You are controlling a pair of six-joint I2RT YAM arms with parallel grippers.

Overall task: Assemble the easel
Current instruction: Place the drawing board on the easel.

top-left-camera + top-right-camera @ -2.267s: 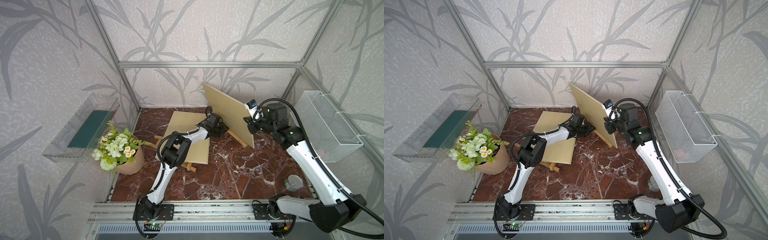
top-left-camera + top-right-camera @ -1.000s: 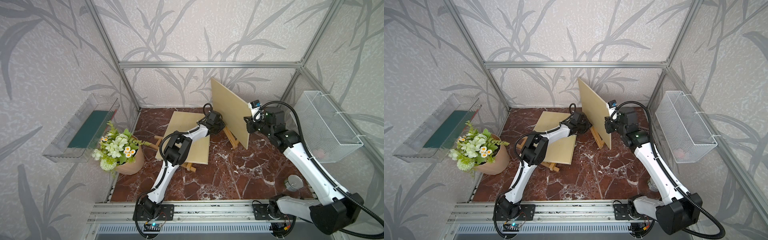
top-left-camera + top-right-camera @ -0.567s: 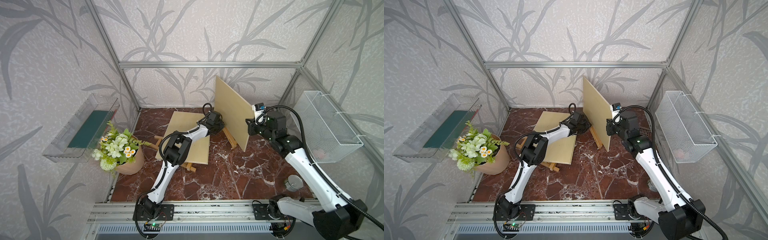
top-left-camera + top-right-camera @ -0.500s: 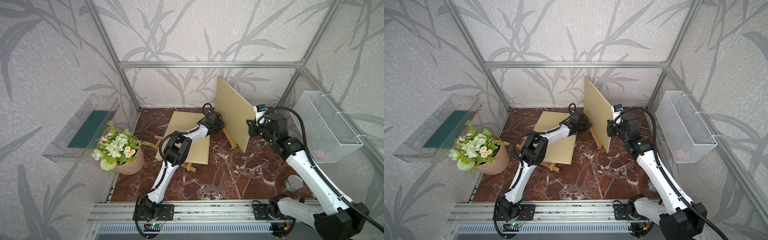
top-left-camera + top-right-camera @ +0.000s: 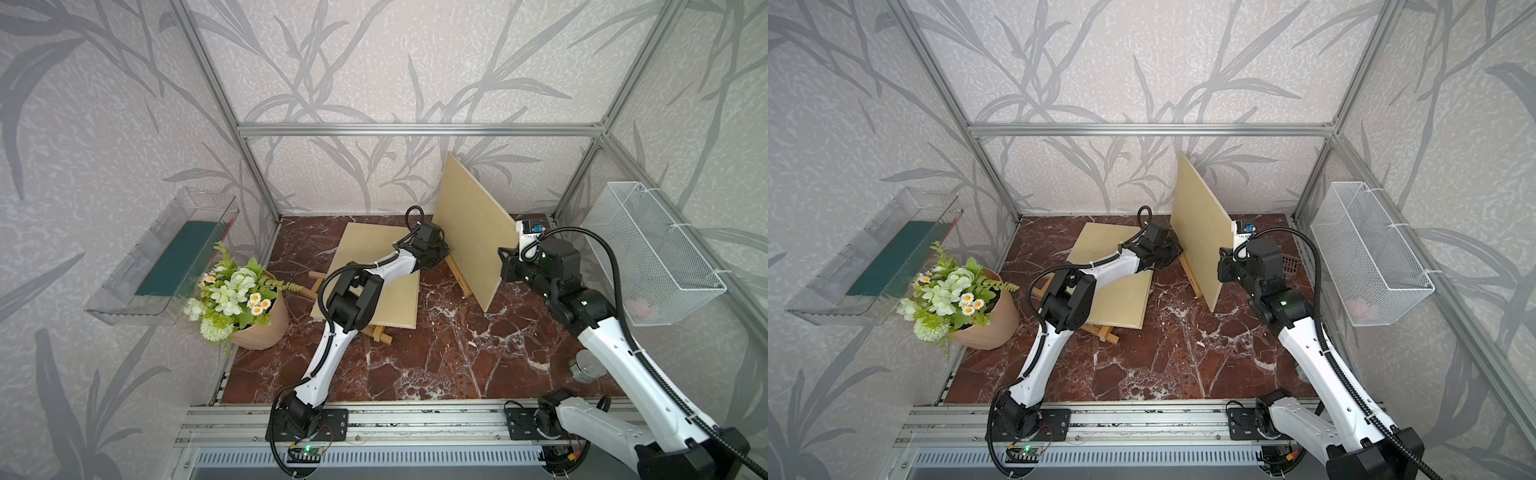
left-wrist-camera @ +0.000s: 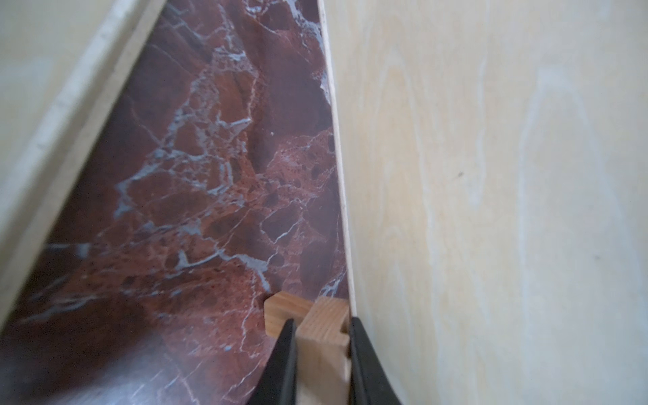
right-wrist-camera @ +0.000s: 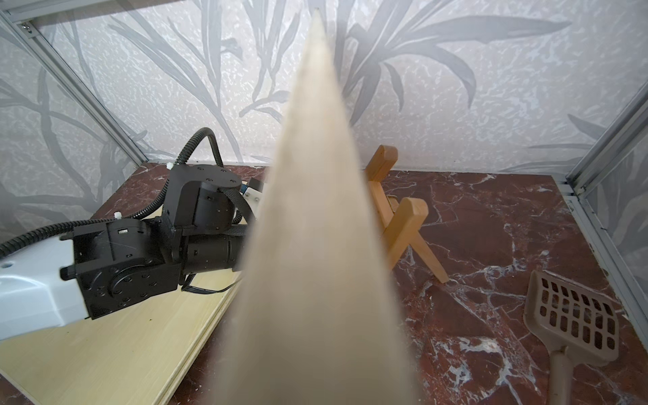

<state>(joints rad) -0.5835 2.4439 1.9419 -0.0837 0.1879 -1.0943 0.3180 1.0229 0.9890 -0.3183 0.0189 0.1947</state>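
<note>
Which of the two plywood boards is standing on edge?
The upright board, gripped by the right gripper; the other board lies flat under the left arm.

I count two pale boards: a standing board (image 5: 469, 232) and, beside it, a flat board (image 5: 397, 301). There are two wooden easel frames: the first frame (image 5: 457, 276) is just beside the standing board, and the second frame (image 5: 376, 332) is farther from it. There is one flower pot (image 5: 266, 322), one clear bin (image 5: 137, 309), one wire basket (image 5: 656, 249), one tin can (image 5: 582, 365) and one scoop (image 7: 575, 322). The robot arms are two: the left arm (image 5: 328, 357) and the right arm (image 5: 615, 353).
</note>
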